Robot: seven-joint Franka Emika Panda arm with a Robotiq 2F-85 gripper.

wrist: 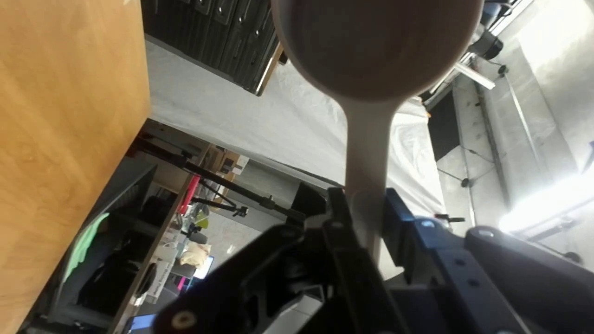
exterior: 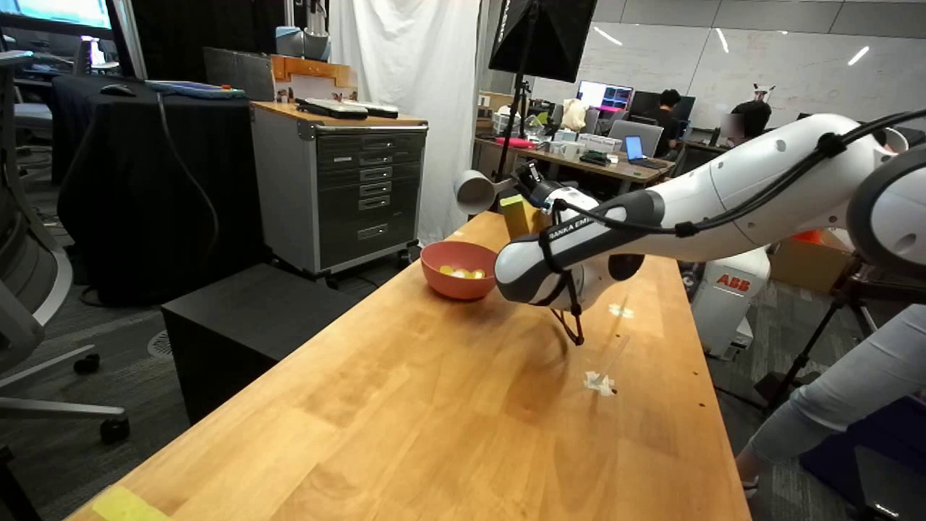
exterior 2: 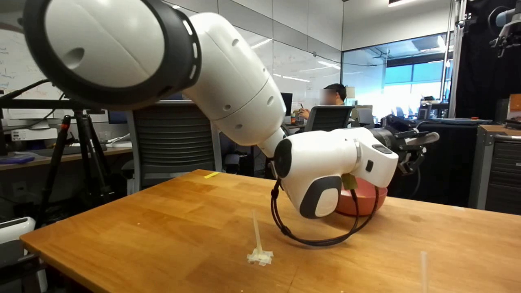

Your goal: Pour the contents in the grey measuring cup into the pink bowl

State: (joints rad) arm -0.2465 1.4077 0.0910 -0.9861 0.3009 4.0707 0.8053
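Pink bowl (exterior: pixel 457 287): upright on the wooden table (exterior: pixel 405 405), partly covered by the robot arm (exterior: pixel 709 199) in both exterior views.
Contents (exterior: pixel 463 273): yellow and pale bits lying inside the pink bowl.
Grey measuring cup (exterior: pixel 472 192): in the air, higher than the pink bowl and apart from it, tipped over on its side, mouth turned sideways; its inside is too shaded to judge.
Cup handle (wrist: pixel 369 148): running from the cup to the gripper (wrist: pixel 365 208).
Fingers (wrist: pixel 399 211): clenched on that handle from both sides, higher than the pink bowl.
Tape patch (exterior 2: pixel 260 257): stuck to the table, well apart from the pink bowl.
Drawer cabinet (exterior: pixel 372 188): standing off the table, well apart from the pink bowl.
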